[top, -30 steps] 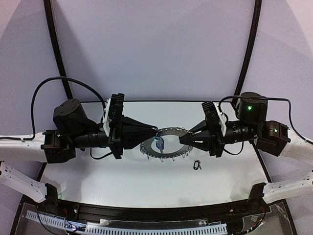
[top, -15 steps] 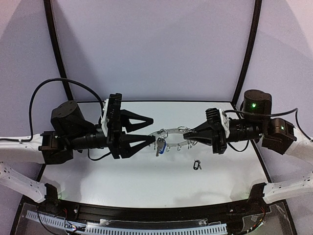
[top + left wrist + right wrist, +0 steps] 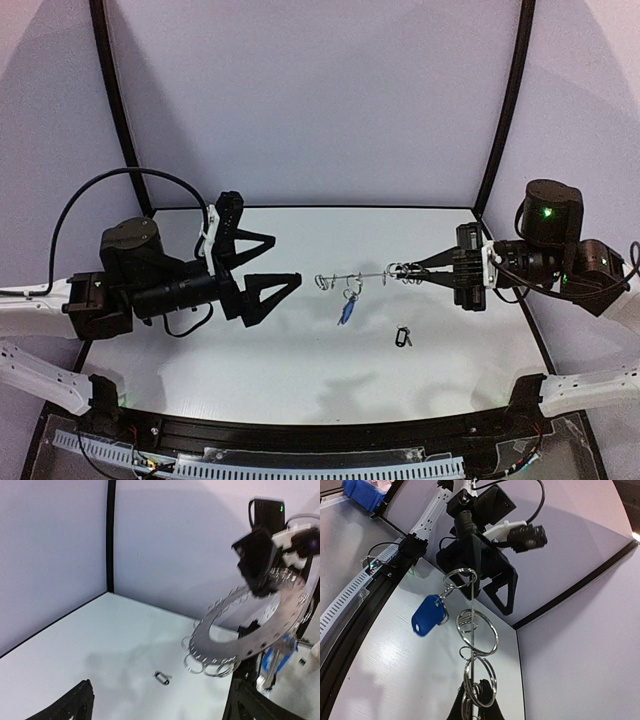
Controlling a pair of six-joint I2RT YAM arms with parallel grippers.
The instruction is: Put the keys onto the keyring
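Nearest the arm bases, the black-headed key (image 3: 402,337) is seen lying flat on the surface (image 3: 300,350), apart from everything else and gripped by nothing. Just beyond and above it, the blue-tagged key (image 3: 346,309) is seen hanging freely from one of the wire loops (image 3: 479,628) on the rim of the keyring (image 3: 370,276). One of the two keys is therefore judged to be threaded already.

The keyring is held clear of the surface, edge-on to the overhead camera. It is pinched at its rim by the right end effector (image 3: 412,269), whose jaws are closed tight on the plate. On the other side, the left end effector (image 3: 287,259) is spread to its full width, well apart from the ring, and nothing is held in it.

The step in hand is judged to be the changeover between keys: one key is hung, and the left arm is free for the second. For the next move, the left end effector would need to be brought down over the black-headed key, which lies right of centre and calls for a reach across beneath the ring. A low, exact pinch is called for, since the key is tiny and flat. The ring would need to be kept steady so that a free loop can be met and the hanging key is not knocked.
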